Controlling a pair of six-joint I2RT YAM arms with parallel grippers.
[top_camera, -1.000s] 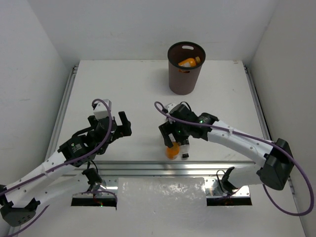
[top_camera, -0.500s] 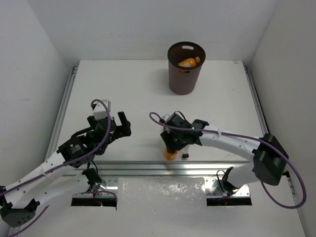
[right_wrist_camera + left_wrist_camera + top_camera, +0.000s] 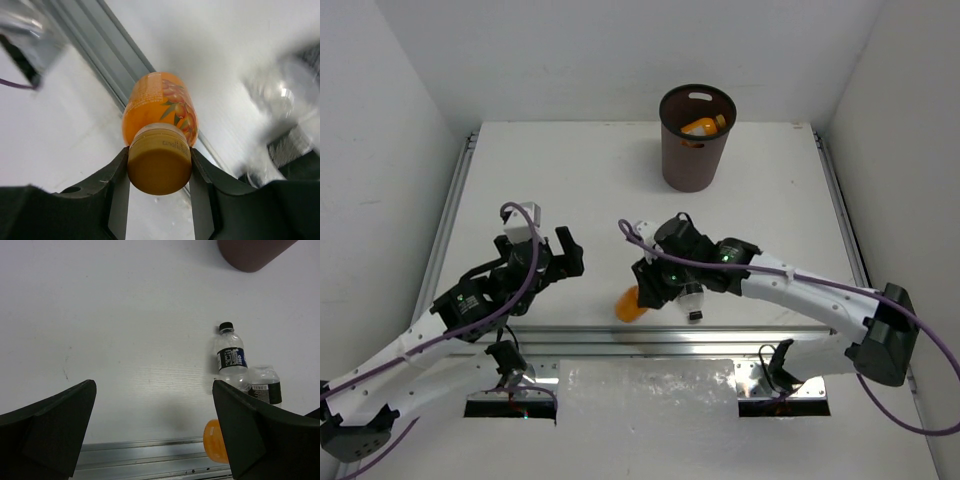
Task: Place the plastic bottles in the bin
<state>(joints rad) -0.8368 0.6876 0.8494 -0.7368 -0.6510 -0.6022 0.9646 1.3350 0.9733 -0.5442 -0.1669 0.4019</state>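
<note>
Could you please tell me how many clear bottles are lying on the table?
2. One clear bottle lies with its cap toward the bin; the second bottle lies beside it, nearer the front rail. More may be hidden in the bin.

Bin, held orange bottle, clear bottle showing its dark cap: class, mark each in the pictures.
Bin (image 3: 693, 165), top view, outer wall.
Held orange bottle (image 3: 160, 107), right wrist view, printed label.
Dark-capped bottle (image 3: 231, 359), left wrist view, dark label.
</note>
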